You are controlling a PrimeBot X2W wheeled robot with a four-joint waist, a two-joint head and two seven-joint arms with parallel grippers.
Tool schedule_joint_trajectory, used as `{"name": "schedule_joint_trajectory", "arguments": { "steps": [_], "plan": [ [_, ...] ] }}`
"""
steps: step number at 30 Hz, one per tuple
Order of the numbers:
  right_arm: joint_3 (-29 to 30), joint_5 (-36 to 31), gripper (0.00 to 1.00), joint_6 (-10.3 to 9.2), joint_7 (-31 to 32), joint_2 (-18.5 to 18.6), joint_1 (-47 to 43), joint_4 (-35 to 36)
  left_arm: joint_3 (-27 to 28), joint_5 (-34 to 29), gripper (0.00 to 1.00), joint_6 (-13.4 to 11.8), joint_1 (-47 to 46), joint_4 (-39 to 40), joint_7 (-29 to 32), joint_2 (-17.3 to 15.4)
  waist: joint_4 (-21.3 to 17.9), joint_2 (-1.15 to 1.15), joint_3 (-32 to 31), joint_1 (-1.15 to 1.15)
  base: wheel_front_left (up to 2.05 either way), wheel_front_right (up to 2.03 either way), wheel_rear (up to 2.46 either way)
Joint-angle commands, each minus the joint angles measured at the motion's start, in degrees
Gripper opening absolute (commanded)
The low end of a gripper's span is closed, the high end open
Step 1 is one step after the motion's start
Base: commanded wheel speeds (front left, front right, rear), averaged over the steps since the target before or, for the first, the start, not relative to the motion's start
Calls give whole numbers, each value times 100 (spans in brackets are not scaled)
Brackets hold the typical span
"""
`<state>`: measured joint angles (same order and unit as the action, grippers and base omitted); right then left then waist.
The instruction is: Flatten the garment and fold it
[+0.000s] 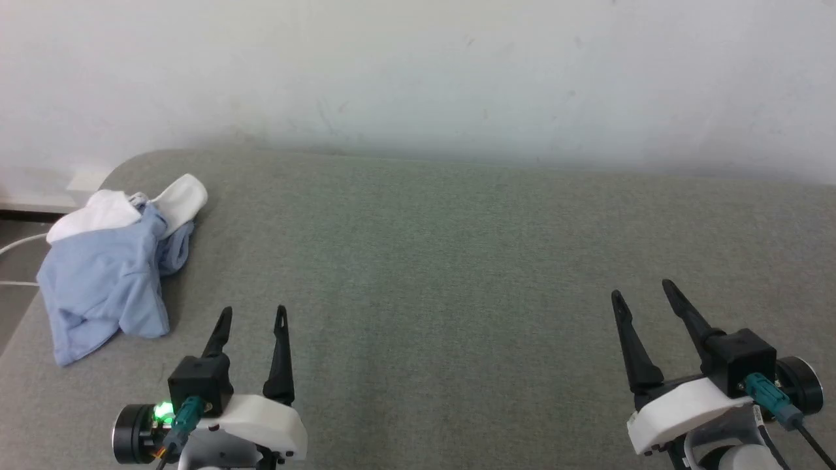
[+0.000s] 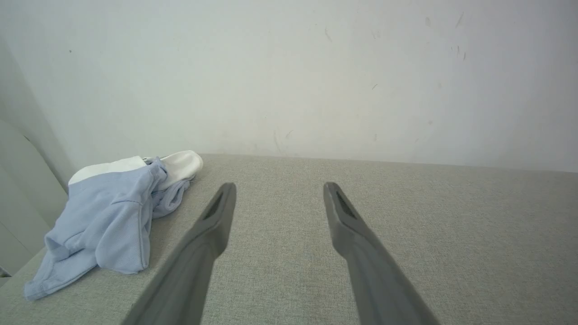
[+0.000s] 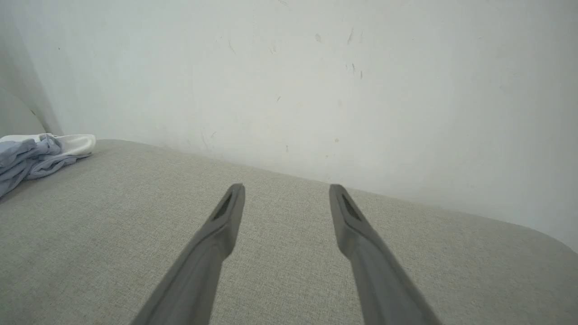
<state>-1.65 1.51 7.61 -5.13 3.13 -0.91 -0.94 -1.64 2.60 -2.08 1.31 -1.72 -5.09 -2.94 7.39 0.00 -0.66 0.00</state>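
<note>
The garment (image 1: pixel 108 274) is a light blue shirt with a white collar, lying crumpled in a heap at the far left corner of the grey table (image 1: pixel 444 261). In the left wrist view the garment (image 2: pixel 108 221) sits to the left of my fingers; in the right wrist view the garment (image 3: pixel 31 155) shows at the left edge. My left gripper (image 1: pixel 253 312) stands open just right of and nearer than the heap, with nothing between its fingers. My right gripper (image 1: pixel 643 290) is open over bare table at the lower right, far from the cloth.
A white wall (image 1: pixel 418 72) runs along the table's far edge. The table's left corner is rounded, and the garment lies close to that edge. A white cable (image 1: pixel 16 247) shows beyond the left edge.
</note>
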Motion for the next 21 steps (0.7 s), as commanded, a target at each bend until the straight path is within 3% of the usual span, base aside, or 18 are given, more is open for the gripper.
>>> {"name": "schedule_joint_trajectory", "arguments": {
  "steps": [1,21],
  "plan": [
    [5,7,100,-5,-65,-9,-4,-22,-13,42,100,-35,89,-28,-67,2,106,0,-7,0,0,0,0],
    [-25,147,100,-7,-304,-13,-73,-122,-87,71,100,-74,187,-45,-306,3,863,0,-93,0,0,0,0]
  ]
}}
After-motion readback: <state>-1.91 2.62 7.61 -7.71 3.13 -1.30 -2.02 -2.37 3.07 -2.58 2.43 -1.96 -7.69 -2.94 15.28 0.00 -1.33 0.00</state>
